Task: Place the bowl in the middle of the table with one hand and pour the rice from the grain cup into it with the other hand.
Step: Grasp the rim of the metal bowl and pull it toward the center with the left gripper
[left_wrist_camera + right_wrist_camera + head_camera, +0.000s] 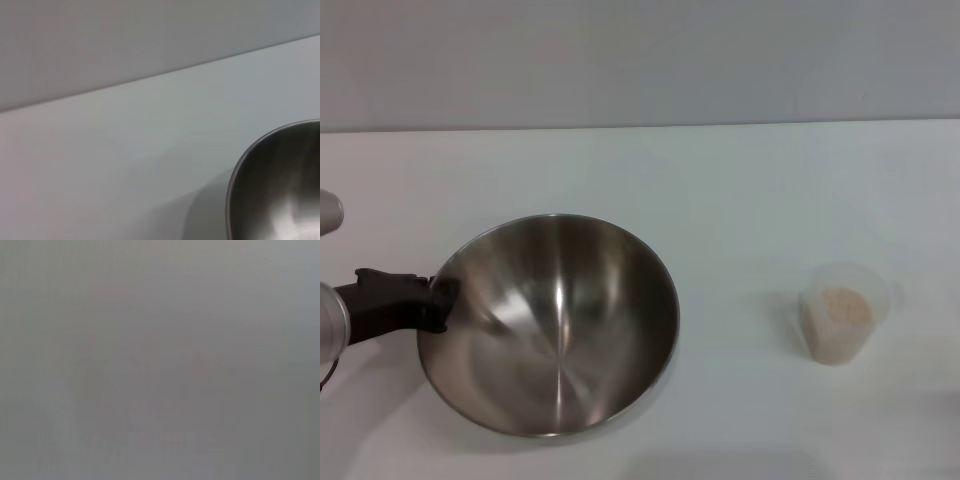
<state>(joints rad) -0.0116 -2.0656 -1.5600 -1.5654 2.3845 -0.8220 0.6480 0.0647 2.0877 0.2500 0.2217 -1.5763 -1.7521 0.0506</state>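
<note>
The large stainless-steel bowl [555, 325] sits on the white table [720, 200], left of centre; its rim also shows in the left wrist view [240, 165]. My left gripper [440, 298] reaches in from the left edge and is shut on the bowl's left rim. The small translucent grain cup [840, 312] stands upright at the right, apart from the bowl, holding beige rice [844, 306]. My right gripper is out of view; the right wrist view shows only plain grey.
The grey wall [640, 60] runs along the table's far edge. Bare white table lies between the bowl and the cup.
</note>
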